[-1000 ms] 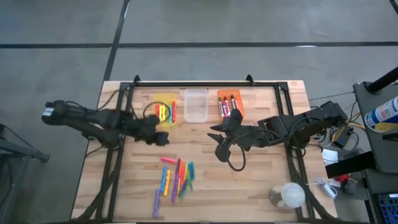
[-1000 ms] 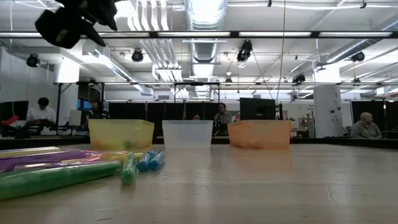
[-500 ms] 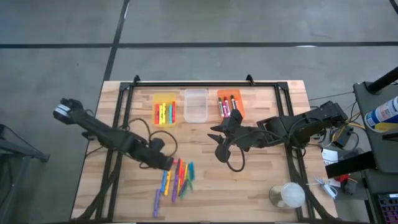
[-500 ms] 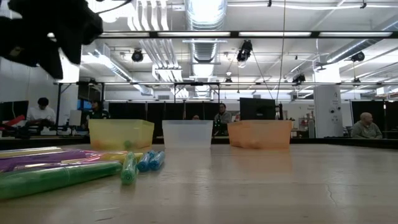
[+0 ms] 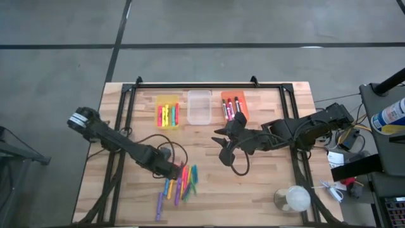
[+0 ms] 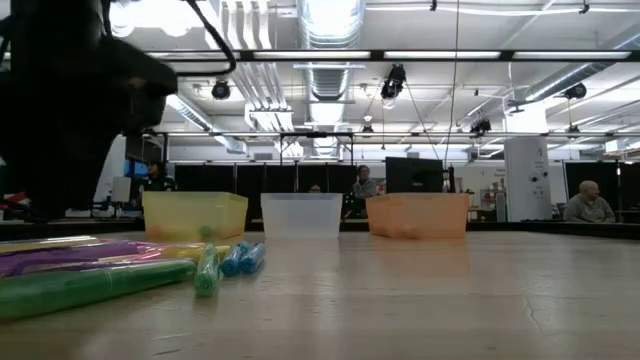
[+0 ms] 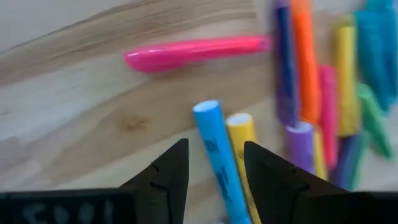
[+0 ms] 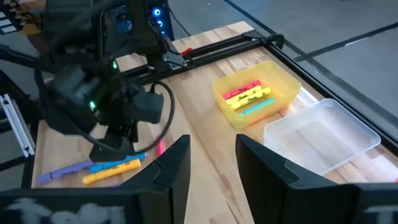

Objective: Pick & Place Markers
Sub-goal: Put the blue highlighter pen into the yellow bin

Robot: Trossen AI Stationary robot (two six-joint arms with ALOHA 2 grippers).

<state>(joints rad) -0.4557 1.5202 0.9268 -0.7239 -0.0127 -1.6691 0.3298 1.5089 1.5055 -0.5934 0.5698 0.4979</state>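
The left gripper (image 7: 214,163), jaws open and empty, straddled the blue marker (image 7: 217,158); the touching yellow marker (image 7: 244,155) risked being pinched too.

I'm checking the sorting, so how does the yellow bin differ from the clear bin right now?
The yellow bin holds several markers, red, yellow and a blue one, while the clear bin holds none. The yellow bin is tinted yellow; the clear bin is colourless. The yellow bin sits nearer the left arm's side. Both are similar rectangular tubs in the same back row.
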